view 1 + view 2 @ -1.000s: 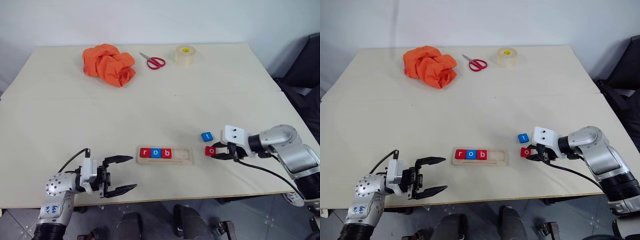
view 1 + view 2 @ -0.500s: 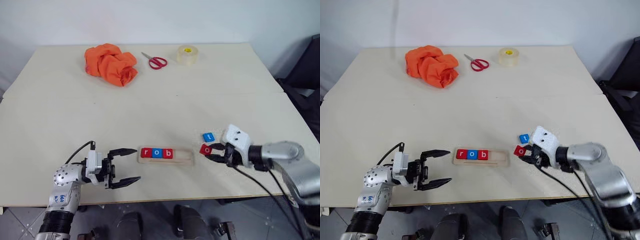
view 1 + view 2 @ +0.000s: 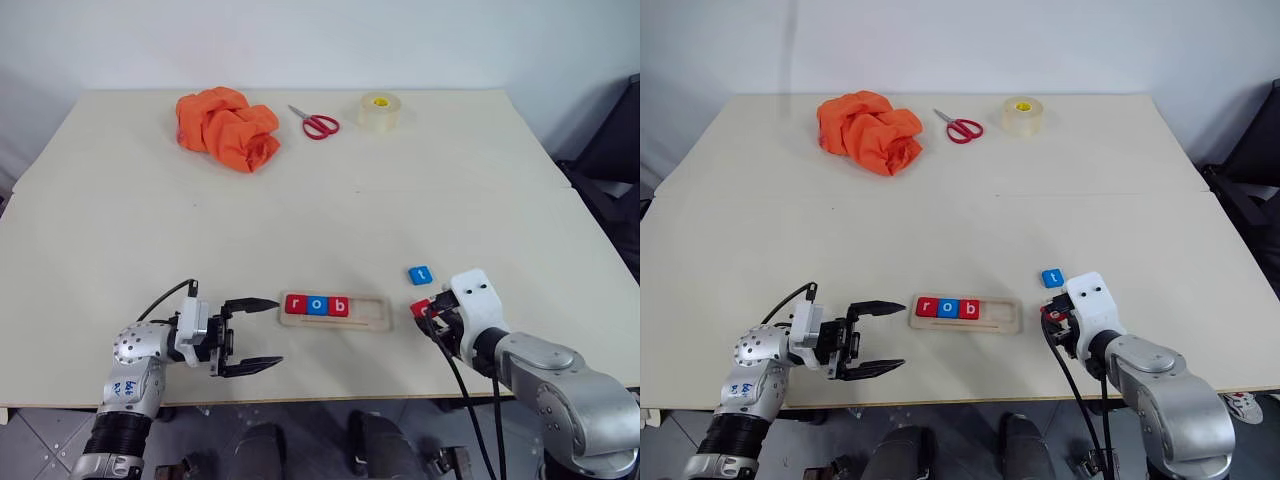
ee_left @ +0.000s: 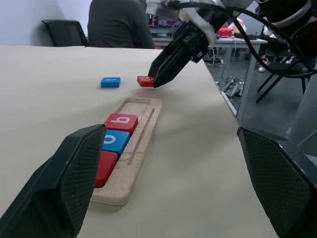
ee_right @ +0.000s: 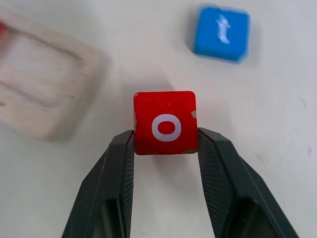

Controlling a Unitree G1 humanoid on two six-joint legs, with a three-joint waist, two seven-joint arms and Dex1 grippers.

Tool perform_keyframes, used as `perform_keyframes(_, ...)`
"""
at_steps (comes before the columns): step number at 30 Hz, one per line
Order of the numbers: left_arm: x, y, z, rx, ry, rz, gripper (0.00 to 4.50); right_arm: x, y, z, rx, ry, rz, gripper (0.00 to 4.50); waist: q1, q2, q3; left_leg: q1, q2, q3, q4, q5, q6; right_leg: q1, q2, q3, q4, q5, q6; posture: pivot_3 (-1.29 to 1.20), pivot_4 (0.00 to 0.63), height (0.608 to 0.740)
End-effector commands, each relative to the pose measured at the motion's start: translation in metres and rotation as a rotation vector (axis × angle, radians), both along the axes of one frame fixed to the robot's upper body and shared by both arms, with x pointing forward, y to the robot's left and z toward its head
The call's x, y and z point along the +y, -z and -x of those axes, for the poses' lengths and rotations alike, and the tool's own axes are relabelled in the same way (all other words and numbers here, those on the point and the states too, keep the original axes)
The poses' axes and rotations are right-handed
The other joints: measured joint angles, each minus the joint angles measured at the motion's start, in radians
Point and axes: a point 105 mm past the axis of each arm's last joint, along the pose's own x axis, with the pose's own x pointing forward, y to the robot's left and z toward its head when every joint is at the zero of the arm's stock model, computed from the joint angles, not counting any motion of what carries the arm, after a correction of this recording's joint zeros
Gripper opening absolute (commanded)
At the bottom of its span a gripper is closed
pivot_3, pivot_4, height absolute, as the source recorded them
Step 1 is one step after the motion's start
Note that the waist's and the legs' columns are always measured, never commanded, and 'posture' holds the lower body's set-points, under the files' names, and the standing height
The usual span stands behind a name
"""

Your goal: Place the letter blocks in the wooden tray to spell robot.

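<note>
Step in hand: the fourth letter. Your right gripper has its two black fingers closed against the side edges of the small flat red tile printed with a white "o", near the table's front edge and just beside the open right end of the long, shallow pale-wood tray; whether the tile is lifted clear of the cream tabletop you cannot tell. In the tray, the red "r" tile, the blue "o" tile and the red "b" tile sit side by side at the left end, leaving two empty places to their right. The blue tile marked "t" lies loose on the table, just beyond the held tile and apart from the tray. Your left gripper hovers level at the tray's left end with its fingers spread wide and nothing between them. The next move probably calls for setting the red "o" down on the table right of the tray and opening the fingers; the "t" remains for the last place.
</note>
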Motion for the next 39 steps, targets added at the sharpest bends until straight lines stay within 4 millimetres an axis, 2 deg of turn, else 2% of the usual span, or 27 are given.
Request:
perform_keyframes(1,0.001,-0.006,0.000,-0.021,0.014,0.005,4.50,-0.005,-0.009,0.001,-0.046,0.056,0.017,1.79,0.000,0.000,0.000,0.000,0.000,0.000,0.000,0.000,0.000,0.000,0.000,0.000,0.000,0.000,0.000,0.00,0.150,0.740)
perform_keyframes(6,0.003,-0.006,0.000,-0.022,0.013,0.001,4.50,0.000,-0.011,0.005,-0.053,0.015,0.018,3.54,-0.001,0.000,0.000,0.000,0.000,0.000,-0.001,0.000,0.000,0.000,0.000,0.000,0.000,0.000,0.000,0.00,0.150,0.740)
perform_keyframes(8,0.003,-0.006,0.000,-0.022,0.011,0.002,4.50,0.004,-0.017,0.007,-0.056,-0.095,0.044,4.29,-0.001,0.000,0.000,0.000,0.000,0.000,0.000,0.000,0.000,0.000,0.000,0.000,0.000,0.000,0.000,0.00,0.150,0.740)
perform_keyframes(9,0.002,-0.006,0.000,-0.023,0.009,0.003,4.50,0.004,-0.020,0.008,-0.056,-0.145,0.061,4.46,-0.001,0.000,0.000,0.000,0.000,0.000,0.000,0.000,0.000,0.000,0.000,0.000,-0.001,0.000,0.000,0.00,0.150,0.740)
perform_keyframes(13,0.001,-0.006,0.000,-0.024,0.004,0.010,4.50,0.000,-0.027,0.007,-0.058,-0.334,0.142,4.46,0.000,0.000,0.000,0.000,0.000,-0.001,-0.001,0.000,0.000,0.001,0.000,0.000,-0.002,0.000,0.000,0.00,0.150,0.740)
perform_keyframes(17,-0.001,-0.005,0.001,-0.026,-0.006,0.020,4.50,-0.011,-0.030,-0.003,-0.059,-0.588,0.273,4.46,-0.001,0.000,0.000,0.000,0.000,0.000,-0.001,0.000,0.001,0.002,0.001,0.000,-0.003,0.000,0.001,0.00,0.150,0.740)
perform_keyframes(25,0.001,-0.004,0.007,-0.030,-0.038,0.023,4.50,-0.025,-0.025,-0.024,-0.056,-0.870,0.364,4.46,-0.001,-0.001,0.000,0.000,0.000,0.000,-0.001,0.000,0.001,0.002,0.001,0.000,-0.004,0.001,0.003,0.00,0.150,0.740)
perform_keyframes(30,0.001,-0.004,0.013,-0.031,-0.061,0.027,4.50,-0.025,-0.018,-0.040,-0.059,-0.961,0.390,4.46,-0.001,0.000,0.000,0.000,0.000,0.001,0.000,0.000,0.001,0.002,0.001,0.000,-0.004,0.001,0.003,0.00,0.150,0.740)
perform_keyframes(36,0.002,-0.004,0.019,-0.031,-0.087,0.027,4.50,-0.024,-0.007,-0.044,-0.026,-1.021,0.382,4.46,0.000,0.000,0.000,0.000,0.000,0.001,0.000,0.000,0.001,0.002,0.000,0.000,-0.004,0.001,0.003,0.00,0.150,0.740)
perform_keyframes(39,0.003,-0.004,0.021,-0.031,-0.096,0.026,4.50,-0.026,-0.003,-0.044,-0.011,-1.028,0.385,3.87,0.000,0.000,0.000,0.001,0.000,0.001,0.000,0.000,0.001,0.002,0.001,0.000,-0.003,0.001,0.002,0.00,0.150,0.740)
